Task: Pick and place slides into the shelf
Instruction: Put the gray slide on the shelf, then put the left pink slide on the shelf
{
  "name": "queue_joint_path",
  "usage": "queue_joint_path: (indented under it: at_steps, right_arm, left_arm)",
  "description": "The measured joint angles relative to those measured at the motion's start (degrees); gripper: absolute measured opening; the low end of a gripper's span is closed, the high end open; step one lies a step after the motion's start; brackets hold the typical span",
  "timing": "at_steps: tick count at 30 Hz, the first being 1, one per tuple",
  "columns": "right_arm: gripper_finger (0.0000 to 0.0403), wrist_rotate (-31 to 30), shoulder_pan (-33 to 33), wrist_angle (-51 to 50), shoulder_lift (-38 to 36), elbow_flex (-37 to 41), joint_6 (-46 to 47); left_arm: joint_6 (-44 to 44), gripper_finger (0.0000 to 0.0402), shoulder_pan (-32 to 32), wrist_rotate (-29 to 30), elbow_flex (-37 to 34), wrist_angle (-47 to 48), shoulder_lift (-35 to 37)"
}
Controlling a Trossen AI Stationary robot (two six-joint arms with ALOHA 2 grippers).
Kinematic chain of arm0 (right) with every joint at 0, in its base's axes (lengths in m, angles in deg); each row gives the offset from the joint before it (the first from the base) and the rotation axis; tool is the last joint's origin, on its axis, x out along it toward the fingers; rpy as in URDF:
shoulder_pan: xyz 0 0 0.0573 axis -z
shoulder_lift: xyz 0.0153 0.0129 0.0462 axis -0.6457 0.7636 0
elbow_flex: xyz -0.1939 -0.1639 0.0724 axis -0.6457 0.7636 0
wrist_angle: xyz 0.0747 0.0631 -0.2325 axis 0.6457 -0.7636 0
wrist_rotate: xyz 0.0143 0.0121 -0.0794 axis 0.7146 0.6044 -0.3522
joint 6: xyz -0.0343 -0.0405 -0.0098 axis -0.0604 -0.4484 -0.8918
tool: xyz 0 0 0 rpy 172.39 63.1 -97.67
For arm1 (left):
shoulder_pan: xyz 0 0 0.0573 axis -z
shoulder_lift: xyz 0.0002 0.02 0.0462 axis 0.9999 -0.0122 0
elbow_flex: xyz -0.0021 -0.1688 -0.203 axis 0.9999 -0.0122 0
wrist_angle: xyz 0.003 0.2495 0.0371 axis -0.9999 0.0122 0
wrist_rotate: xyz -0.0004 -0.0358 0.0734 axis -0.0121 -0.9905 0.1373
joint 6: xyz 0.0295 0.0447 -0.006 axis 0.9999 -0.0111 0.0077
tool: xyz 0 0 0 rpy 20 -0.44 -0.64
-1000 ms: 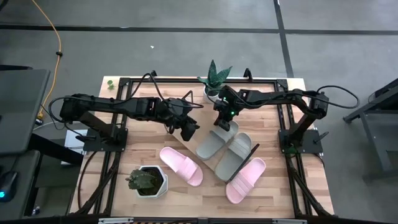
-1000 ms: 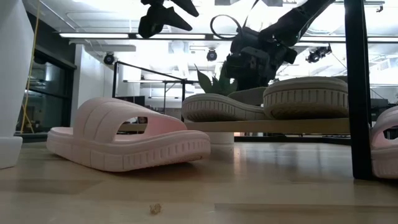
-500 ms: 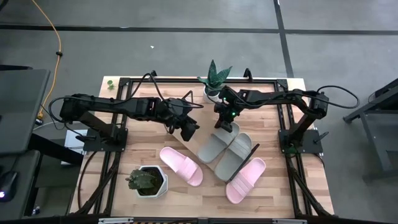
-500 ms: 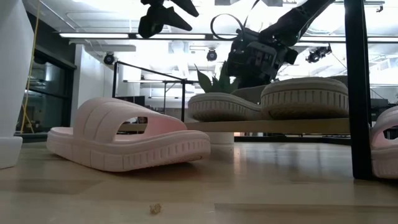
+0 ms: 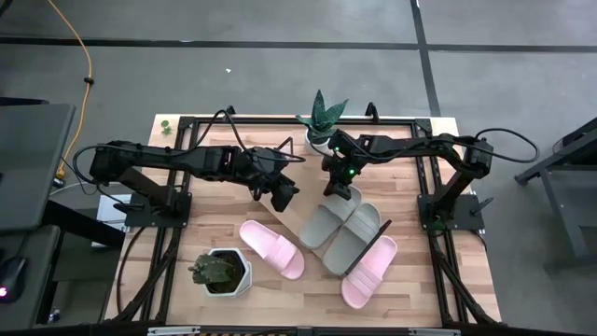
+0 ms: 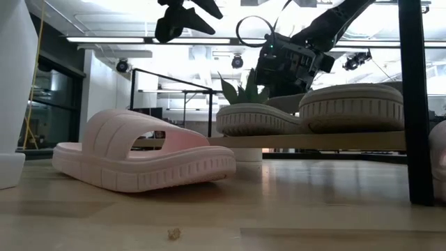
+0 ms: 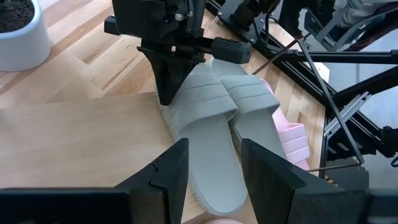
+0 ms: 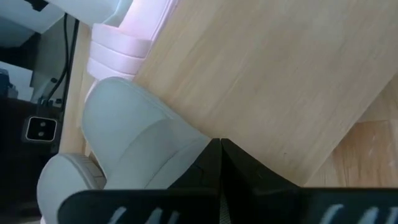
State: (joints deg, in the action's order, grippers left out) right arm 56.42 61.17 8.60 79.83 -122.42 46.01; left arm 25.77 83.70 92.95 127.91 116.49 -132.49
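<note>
Right gripper (image 5: 337,192), jaws closed, presses a grey slide (image 5: 326,225) on the shelf (image 7: 74,134); left gripper (image 5: 280,196) hovers with jaws parted, empty

Matt, rubbery foam is being shown by the two grey slides (image 5: 341,229), ridged straps and grooved sole edges lying just below the closed right gripper (image 5: 340,191). The same soft, dull finish is being worn by the pink slide (image 6: 143,157). Pale, smooth-grained wood is being displayed by the shelf board (image 8: 280,81) and the tabletop (image 6: 223,209). Dark matt plastic is being seen on the left gripper (image 7: 214,177) fingers; the white pot (image 5: 224,275) is looking smooth.
</note>
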Motion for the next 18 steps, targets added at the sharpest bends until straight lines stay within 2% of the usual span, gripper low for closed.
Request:
queue_joint_path:
  at_steps: [13,18]
  right_arm:
    - [0.0000,-0.82,0.00,3.81,0.00,0.02,2.17]
    - [0.0000,-1.43,0.32,9.48,0.00,0.02,6.46]
  left_arm:
    - [-0.02,0.0136,0.00,0.00,0.00,0.00,0.00]
    - [0.00,0.0136,0.00,0.00,0.00,0.27,0.00]
